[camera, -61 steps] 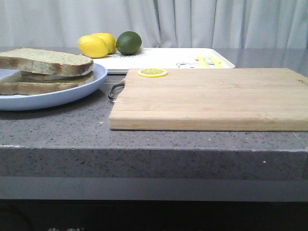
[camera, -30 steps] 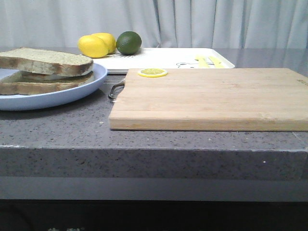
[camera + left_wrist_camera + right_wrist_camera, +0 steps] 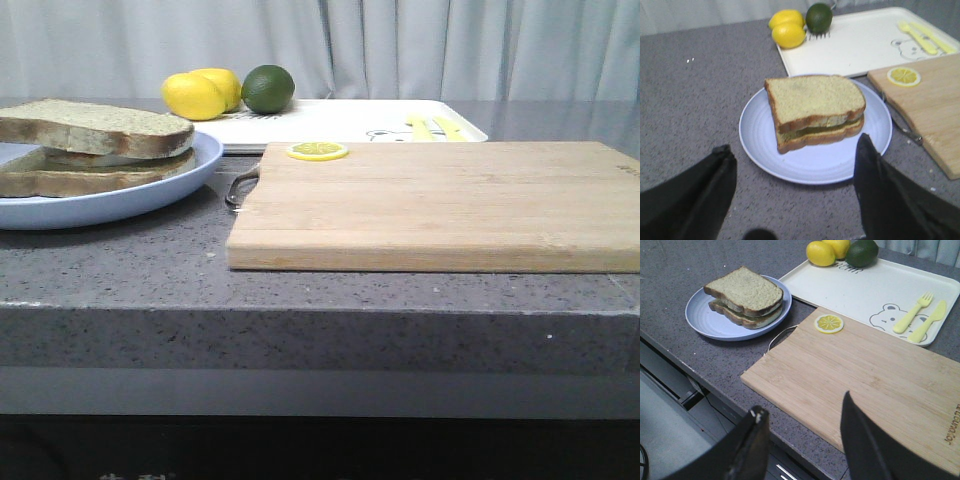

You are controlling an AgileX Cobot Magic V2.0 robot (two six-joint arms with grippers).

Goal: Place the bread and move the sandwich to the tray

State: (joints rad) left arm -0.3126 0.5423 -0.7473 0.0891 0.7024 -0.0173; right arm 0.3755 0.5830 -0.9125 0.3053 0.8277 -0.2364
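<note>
Sandwich (image 3: 815, 112) of brown-crusted slices sits on a round blue plate (image 3: 757, 135) near the desk's left front edge. Both the left gripper (image 3: 792, 192) and the right gripper (image 3: 802, 440) hover with fingers spread wide, holding nothing.

I see the sandwich (image 3: 816, 111) with brown crusts and pale greenish-tan crumb on a light blue plate (image 3: 760, 145). The tray (image 3: 855, 287) is white, with a yellow fork and knife and a line-drawn bear. The table (image 3: 130, 270) is speckled grey, the cutting board (image 3: 865, 375) pale wood grain. Both claws look black.

Soft, even light — blurred gripper fingers (image 3: 875, 190) up close.
</note>
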